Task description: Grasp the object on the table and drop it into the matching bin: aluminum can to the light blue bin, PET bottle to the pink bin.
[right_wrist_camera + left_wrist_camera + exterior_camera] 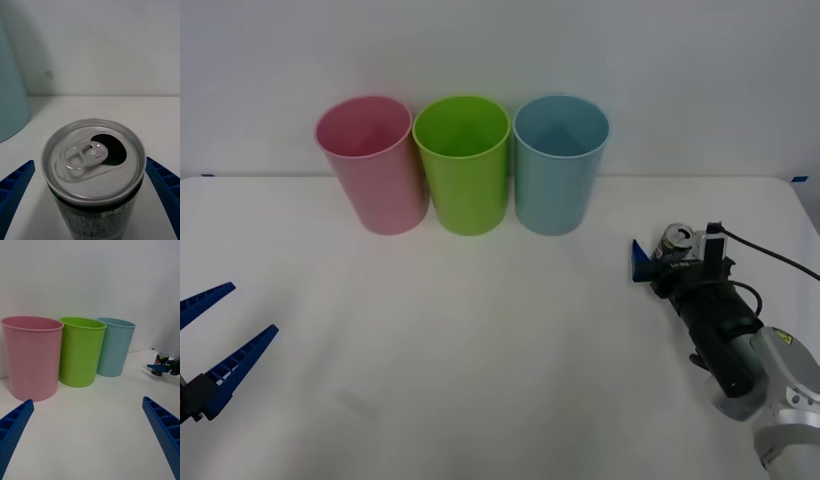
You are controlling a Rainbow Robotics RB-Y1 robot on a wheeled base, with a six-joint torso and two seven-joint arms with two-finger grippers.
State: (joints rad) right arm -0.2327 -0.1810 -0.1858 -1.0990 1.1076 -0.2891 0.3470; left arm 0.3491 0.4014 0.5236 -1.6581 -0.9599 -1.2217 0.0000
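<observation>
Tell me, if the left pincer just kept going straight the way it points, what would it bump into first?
Probably the bins. The left pincer, open, faces the pink bin and the lime green bin; its centre line seems aimed near the gap between them, so which one is unclear.

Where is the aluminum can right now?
The aluminum can stands upright on the table's right side, between the open right gripper's fingers, right of the light blue bin.

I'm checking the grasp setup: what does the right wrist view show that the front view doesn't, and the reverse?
Right wrist view alone: the aluminum can has its mouth open and pull-tab intact, standing between the right gripper fingers, gaps either side. Front view alone: the pink bin, lime green bin and open left gripper. Both: can, light blue bin, table.
</observation>
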